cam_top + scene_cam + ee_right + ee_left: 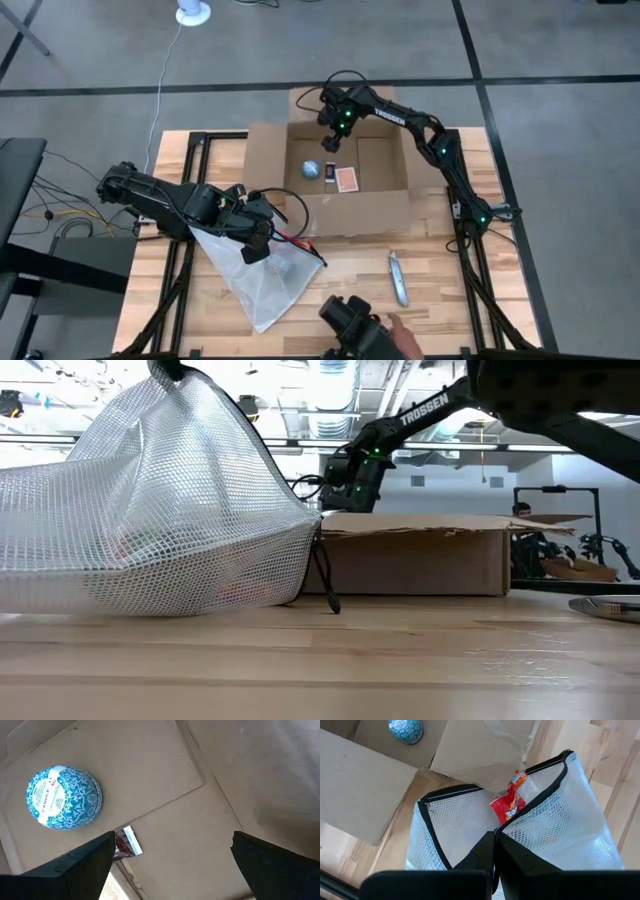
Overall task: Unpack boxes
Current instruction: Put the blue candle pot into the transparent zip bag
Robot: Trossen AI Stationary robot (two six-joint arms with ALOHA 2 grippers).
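- Cardboard box [345, 180]: sits open at the far middle of the table [440, 290], flaps folded outward. Corrugated walls look stiff but light; judged likely to slide if pushed from the side. The flaps are the weak points and would probably bend or tear under load, so lift the contents out rather than pull on the flaps.
- Mesh zip bag [255, 275]: lies on the near-left of the table, touching the box's front flap. Soft, limp and light; it drapes from wherever it is gripped. The zipper edge is the firmest place to hold. A red packet [509, 805] shows inside at the mouth.
- Left gripper [252, 238]: clenched on the bag's zipper edge, holding the mouth raised just beside the box's front-left corner.
- Right gripper [333, 125]: hovers above the box interior near the back wall, jaws spread wide with nothing between them.
- Candle tin [63, 796]: round, blue-and-white patterned, on the box floor. Rigid and probably the heaviest item; the smooth curved wall may slip, so grip across the diameter, squarely.
- Orange card [346, 179]: flat on the box floor beside the tin. Thin; judged hard to pinch, so take it by an edge.
- Small packet [125, 843]: lies between tin and card. Light; take it by its exposed end.
- Utility knife [399, 279]: rests on the table in front of the box, well apart from both grippers.
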